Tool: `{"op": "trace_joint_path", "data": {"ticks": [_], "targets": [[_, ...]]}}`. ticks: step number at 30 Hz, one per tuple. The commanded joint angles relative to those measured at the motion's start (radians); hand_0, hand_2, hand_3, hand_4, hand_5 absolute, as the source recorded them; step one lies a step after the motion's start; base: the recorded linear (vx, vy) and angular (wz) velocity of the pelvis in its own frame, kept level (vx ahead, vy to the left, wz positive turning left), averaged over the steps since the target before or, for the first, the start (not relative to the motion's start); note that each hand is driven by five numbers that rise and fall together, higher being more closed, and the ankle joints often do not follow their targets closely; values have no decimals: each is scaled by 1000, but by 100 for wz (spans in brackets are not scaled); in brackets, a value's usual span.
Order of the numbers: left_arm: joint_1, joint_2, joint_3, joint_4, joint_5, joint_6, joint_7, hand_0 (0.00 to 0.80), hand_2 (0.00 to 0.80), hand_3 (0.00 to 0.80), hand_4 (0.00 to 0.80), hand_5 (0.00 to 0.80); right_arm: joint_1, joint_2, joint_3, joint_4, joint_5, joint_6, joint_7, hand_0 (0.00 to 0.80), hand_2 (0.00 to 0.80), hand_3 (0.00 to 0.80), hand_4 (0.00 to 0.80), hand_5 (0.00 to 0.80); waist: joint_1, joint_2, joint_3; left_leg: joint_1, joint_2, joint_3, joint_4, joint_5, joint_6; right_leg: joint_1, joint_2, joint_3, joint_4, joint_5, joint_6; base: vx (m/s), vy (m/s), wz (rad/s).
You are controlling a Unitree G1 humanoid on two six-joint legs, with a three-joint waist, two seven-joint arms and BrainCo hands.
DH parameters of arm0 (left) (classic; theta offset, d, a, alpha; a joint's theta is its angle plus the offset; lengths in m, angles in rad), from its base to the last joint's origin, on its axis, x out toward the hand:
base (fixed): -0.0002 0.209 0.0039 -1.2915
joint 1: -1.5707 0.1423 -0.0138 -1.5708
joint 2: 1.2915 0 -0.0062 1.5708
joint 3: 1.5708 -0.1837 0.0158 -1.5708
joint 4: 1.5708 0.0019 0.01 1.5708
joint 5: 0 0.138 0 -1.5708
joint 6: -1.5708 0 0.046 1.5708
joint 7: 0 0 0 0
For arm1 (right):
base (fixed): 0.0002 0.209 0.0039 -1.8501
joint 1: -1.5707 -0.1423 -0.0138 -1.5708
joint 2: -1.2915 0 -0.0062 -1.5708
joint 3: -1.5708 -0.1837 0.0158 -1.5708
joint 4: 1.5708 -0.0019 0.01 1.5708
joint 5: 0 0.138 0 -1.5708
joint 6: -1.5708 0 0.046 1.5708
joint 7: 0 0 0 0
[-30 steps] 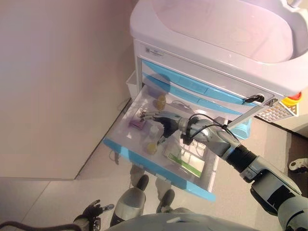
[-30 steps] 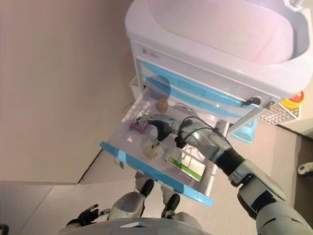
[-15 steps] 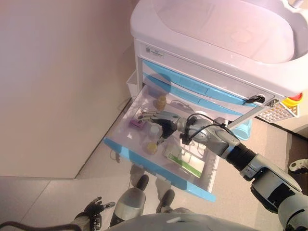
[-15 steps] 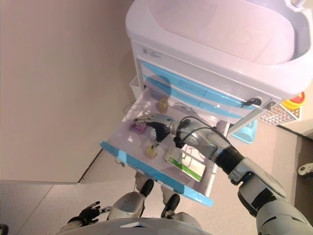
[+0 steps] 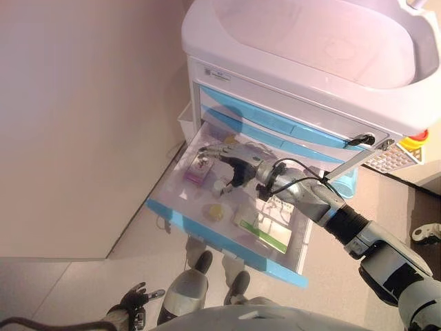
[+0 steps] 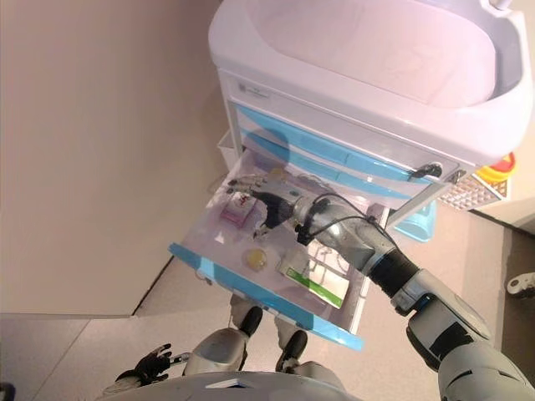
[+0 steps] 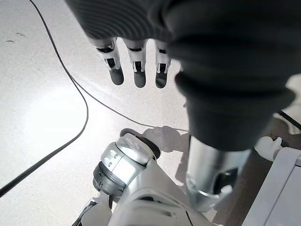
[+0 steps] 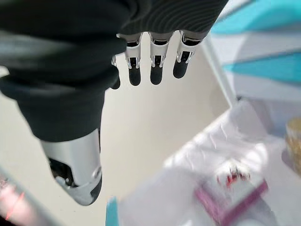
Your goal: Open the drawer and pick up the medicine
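- Nearest, at the bottom left of the head views, the left hand [image 5: 134,301] hangs idle by the floor, its fingers straight and holding nothing.
- The pale speckled floor [image 5: 62,289] fills the lower part of the frame, with a plain beige wall [image 5: 83,117] filling the left side.
- The drawer [image 5: 207,231] with the blue front stands pulled well out of the white cart [image 5: 289,103], so I'd judge the opening step is done.
- Inside it lie a small yellow-capped medicine bottle [image 5: 216,212] near the front, a green and white box [image 5: 265,236] to its right, and a pink box [image 5: 196,172] further back.
- The right hand [image 5: 231,160] hovers over the back of the drawer beside the pink box, fingers extended and empty; the pick-up is not yet made.
- Beyond, in the upper right, is the cart's white basin-like top [image 5: 324,41], with two shut blue drawers [image 5: 275,124] under it.
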Motion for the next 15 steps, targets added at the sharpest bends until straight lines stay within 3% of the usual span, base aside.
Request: {"op": "trace_joint_path", "data": {"ticks": [1, 9, 15], "targets": [[18, -2, -20, 50, 37, -31, -1, 0, 0, 0, 0, 0, 15, -29, -43, -120, 55, -18, -23, 0, 0, 0, 0, 0, -12, -7, -49, -3, -20, 28, -51, -33, -10, 9, 9, 28, 103, -96, 41, 0, 19, -4], [12, 35, -9, 34, 32, -22, -9, 0, 0, 0, 0, 0, 48, -208, -13, -182, -89, -71, 138, 0, 0, 0, 0, 0, -37, -30, -45, 1, -13, 52, -55, -39, -4, 0, 15, 52, 103, -94, 44, -8, -22, -9], [-2, 48, -16, 28, 26, -8, -1, 0, 0, 0, 0, 0, 5, -253, 76, -162, -156, -137, 151, 0, 0, 0, 0, 0, -35, -41, -38, 8, -11, 55, -57, -43, -4, 5, 18, 54, 101, -94, 43, 4, -16, -4]]}}
